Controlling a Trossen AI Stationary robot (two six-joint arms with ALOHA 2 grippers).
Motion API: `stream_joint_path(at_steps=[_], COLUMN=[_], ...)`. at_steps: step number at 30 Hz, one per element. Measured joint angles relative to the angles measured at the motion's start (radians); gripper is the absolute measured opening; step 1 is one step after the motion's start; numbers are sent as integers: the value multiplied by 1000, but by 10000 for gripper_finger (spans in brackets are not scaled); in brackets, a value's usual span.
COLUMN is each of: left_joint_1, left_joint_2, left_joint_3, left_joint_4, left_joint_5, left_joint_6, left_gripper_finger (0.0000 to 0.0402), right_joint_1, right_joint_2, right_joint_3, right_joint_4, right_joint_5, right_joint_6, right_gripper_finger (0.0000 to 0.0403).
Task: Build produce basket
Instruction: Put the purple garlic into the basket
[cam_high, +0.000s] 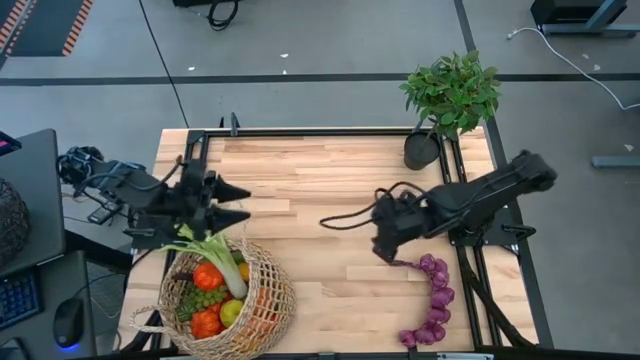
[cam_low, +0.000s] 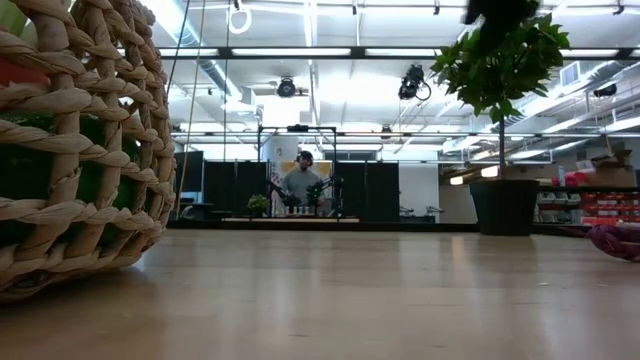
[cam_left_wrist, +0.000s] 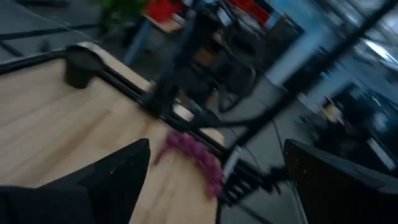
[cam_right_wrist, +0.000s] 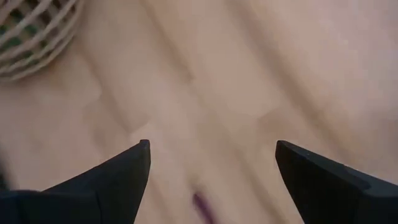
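Basket (cam_high: 262, 300), one of them, sits at the table's (cam_high: 320, 190) near left corner, tipped a little, its thin loop handle lying low at the side. Inside it I count one leek (cam_high: 218, 258), two red tomatoes (cam_high: 207, 276), one yellow-green apple (cam_high: 231, 312) and some green grapes (cam_high: 203, 299); something yellow and something dark green show beside the leek. One string of purple onions (cam_high: 433, 300) lies alone on the wood near the right edge, well apart from the basket. My left gripper (cam_high: 236, 203) hangs just behind the basket, fingers spread, holding nothing. My right gripper (cam_high: 388, 254) hovers just beside the purple string's upper end, fingers wide and empty. One potted plant (cam_high: 450, 95) stands at the far right corner.
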Motion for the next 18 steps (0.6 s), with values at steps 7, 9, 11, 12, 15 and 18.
stream_joint_path(at_steps=[7, 9, 11, 12, 15, 18], left_joint_1=[62, 66, 66, 66, 66, 66], left_joint_2=[52, 64, 79, 87, 113, 138], left_joint_3=[0, 0, 0, 0, 0, 0], left_joint_4=[2, 4, 12, 13, 12, 12], left_joint_5=[-33, -33, -33, -33, -33, -33], left_joint_6=[-108, -132, -154, -156, -151, -151], left_gripper_finger=[375, 375, 375, 375, 375, 375], right_joint_1=[16, 36, 57, 66, 78, 78], right_joint_2=[-209, -247, -275, -284, -295, -286], right_joint_3=[-373, -439, -492, -515, -590, -654], right_joint_4=[119, 123, 128, 142, 224, 308], right_joint_5=[-347, -390, -392, -386, -377, -416], right_joint_6=[67, 88, 100, 100, 84, 45], right_gripper_finger=[348, 348, 348, 348, 348, 348])
